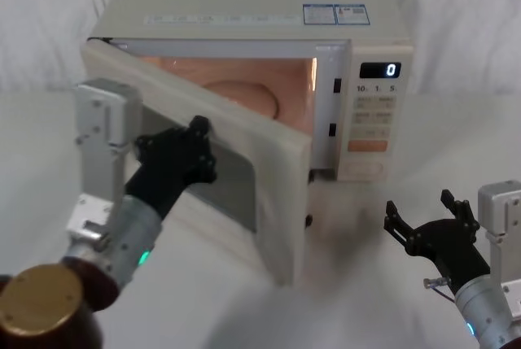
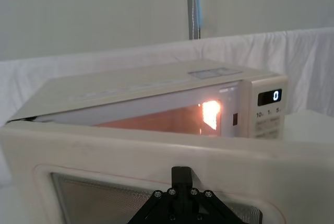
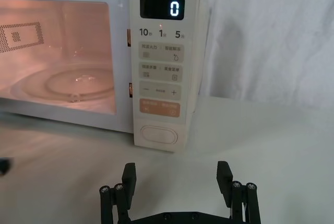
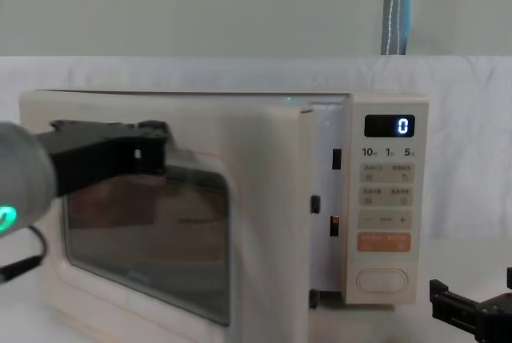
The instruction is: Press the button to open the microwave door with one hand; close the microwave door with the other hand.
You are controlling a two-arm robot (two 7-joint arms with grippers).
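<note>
On white-draped table (image 1: 488, 133), one cream microwave (image 1: 244, 7), cavity lit orange inside. Black display (image 3: 162, 8) reads "0"; below it "10", "1", "5" above rows of small beige keys, legends too fine to read. One orange rectangular key (image 3: 159, 108), then one wide oval button (image 3: 159, 134) lowest on panel, untouched. Two blue-and-white stickers (image 1: 335, 14) on top of casing, text unreadable.

Microwave door (image 1: 269, 170) swung partly open, hinged at robot's left, free edge angled out toward robot, gap at latch side exposing two dark latch slots on frame.

Left gripper (image 1: 191, 141) up against outer face of door, at dark glass window (image 4: 160, 223); from left wrist view, fingertip (image 2: 181, 174) resting at window's upper rim. Fingers drawn together, clenched, holding nothing.

Right gripper (image 3: 177, 179) low at robot's right, in front of control panel and well apart from it, fingers spread, released, empty. Bare tabletop between it and button.

Open room right of microwave and in front of panel; door's swing takes up space before cavity. White cloth backdrop (image 3: 271, 36) behind, one grey vertical pole (image 2: 193, 4) rising beyond.
</note>
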